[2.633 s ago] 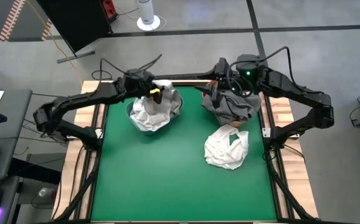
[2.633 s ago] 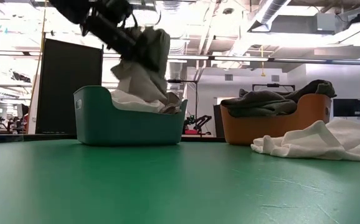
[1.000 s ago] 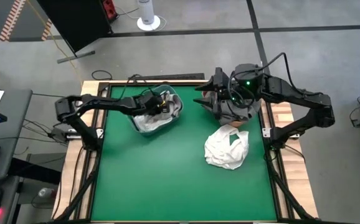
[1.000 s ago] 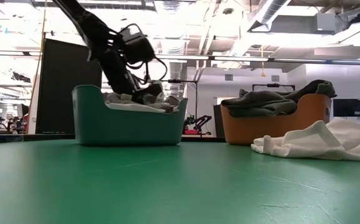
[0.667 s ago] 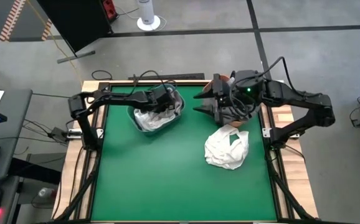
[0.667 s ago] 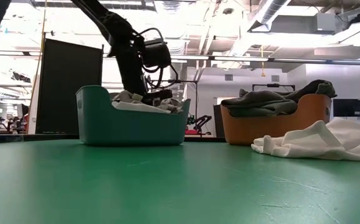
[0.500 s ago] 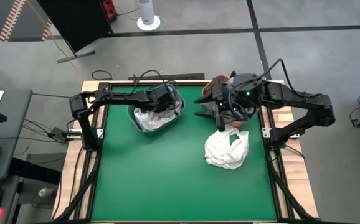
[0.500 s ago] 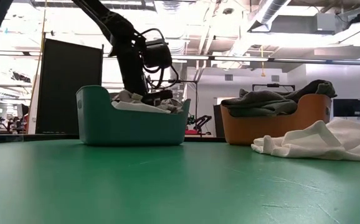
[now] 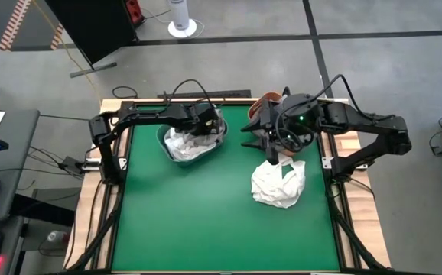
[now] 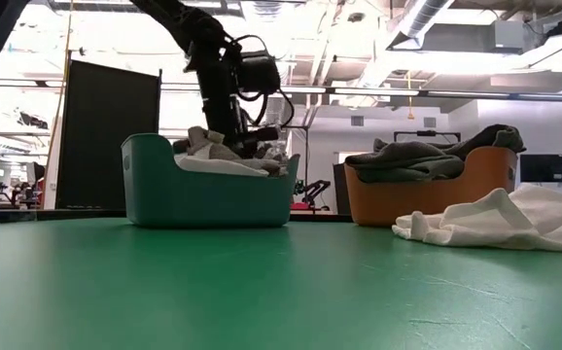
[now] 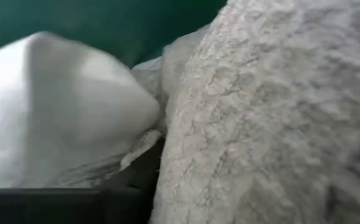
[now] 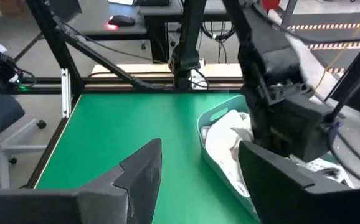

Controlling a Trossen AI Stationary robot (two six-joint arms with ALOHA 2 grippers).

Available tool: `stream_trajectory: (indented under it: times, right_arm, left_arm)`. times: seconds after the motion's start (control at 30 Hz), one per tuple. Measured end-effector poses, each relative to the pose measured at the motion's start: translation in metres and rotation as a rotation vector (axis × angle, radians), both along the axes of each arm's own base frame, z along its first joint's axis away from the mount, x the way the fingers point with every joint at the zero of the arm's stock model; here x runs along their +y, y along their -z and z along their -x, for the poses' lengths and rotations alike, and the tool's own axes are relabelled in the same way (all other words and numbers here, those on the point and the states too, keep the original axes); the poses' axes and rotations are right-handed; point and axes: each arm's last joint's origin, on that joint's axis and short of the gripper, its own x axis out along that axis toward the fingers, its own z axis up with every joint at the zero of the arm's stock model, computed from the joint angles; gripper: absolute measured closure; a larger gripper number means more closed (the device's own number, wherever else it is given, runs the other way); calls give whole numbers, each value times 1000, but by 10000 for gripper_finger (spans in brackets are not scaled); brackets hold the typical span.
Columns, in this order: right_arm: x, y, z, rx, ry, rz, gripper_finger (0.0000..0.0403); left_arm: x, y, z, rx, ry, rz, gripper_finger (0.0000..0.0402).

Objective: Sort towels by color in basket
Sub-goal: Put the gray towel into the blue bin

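A teal basket [image 9: 193,142] [image 10: 206,194] at the far left holds white towels [image 11: 55,106] and a light grey towel [image 11: 273,118]. My left gripper [image 9: 206,126] [image 10: 249,136] is low over that pile, close against the grey cloth. An orange basket [image 10: 422,194] at the far right holds dark grey towels [image 10: 427,156]. A crumpled white towel [image 9: 278,182] [image 10: 500,219] lies on the green table near it. My right gripper [image 9: 257,145] [image 12: 198,186] hovers open between the orange basket and that white towel, with nothing between its fingers.
The green table top [image 9: 206,221] stretches bare toward its near edge. Wooden borders and black frame rails [image 9: 118,191] run along its sides. My left arm's wrist [image 12: 286,106] stands over the teal basket in the right wrist view.
My left gripper has gone down into the teal basket; the light grey towel lies on the pile. My right gripper has left the orange basket, going down and toward the near edge, toward the white towel, still open.
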Motion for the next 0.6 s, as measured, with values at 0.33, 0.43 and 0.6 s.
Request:
stream_trajectory:
  times: [0.33,0.43,0.6]
  right_arm:
    - [3,-7,11,-29,-7,-7,163]
    - [2,-7,14,-15,-5,-7,163]
    - [2,-4,18,31,-6,-7,163]
  left_arm:
    - [-3,-32,1,127,197,61,189]
    - [-5,-48,0,144,259,52,188]
    - [-5,-80,1,222,300,-35,188]
